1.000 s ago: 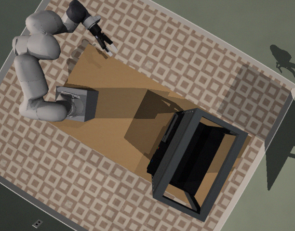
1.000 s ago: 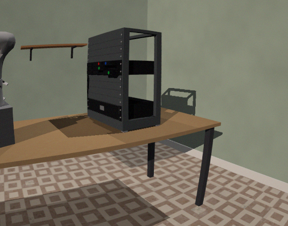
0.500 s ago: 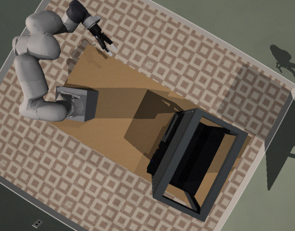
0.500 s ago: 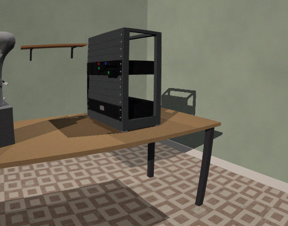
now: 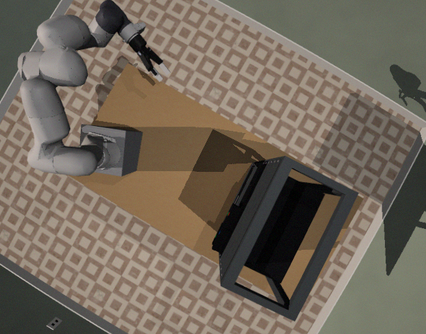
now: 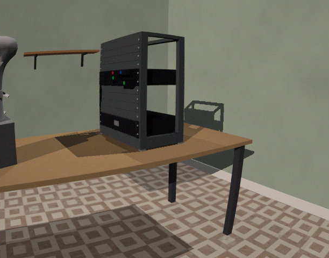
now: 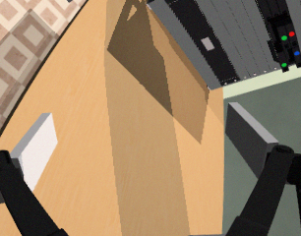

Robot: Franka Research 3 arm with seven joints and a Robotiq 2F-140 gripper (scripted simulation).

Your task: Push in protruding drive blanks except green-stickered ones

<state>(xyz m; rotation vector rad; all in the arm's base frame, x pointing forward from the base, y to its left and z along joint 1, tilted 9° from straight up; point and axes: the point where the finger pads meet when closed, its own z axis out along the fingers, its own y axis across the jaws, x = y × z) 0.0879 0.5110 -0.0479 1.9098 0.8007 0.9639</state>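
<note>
The dark grey rack (image 5: 322,251) (image 6: 143,110) (image 7: 182,44) stands upright on the table. Its black drive unit (image 6: 105,78) crosses the front above the middle. Black blanks (image 5: 225,227) stick out from part of that front; their exact number and depths are unclear. Stickers show on the blanks: red (image 6: 112,72) (image 7: 291,33), blue (image 6: 120,72) (image 7: 297,53), an upper green (image 6: 113,78) (image 7: 284,37) and a lower green (image 6: 124,83) (image 7: 283,65). My gripper (image 5: 163,73) (image 7: 141,123) is wide open and empty, far from the rack's front and touching nothing.
The wooden table (image 5: 163,201) (image 6: 76,169) carries the rack and the arm's grey base (image 5: 131,154) (image 6: 3,144). A black lower unit with a pale label (image 6: 116,122) (image 7: 208,43) sits low in the rack. A wall shelf (image 6: 59,52) hangs behind.
</note>
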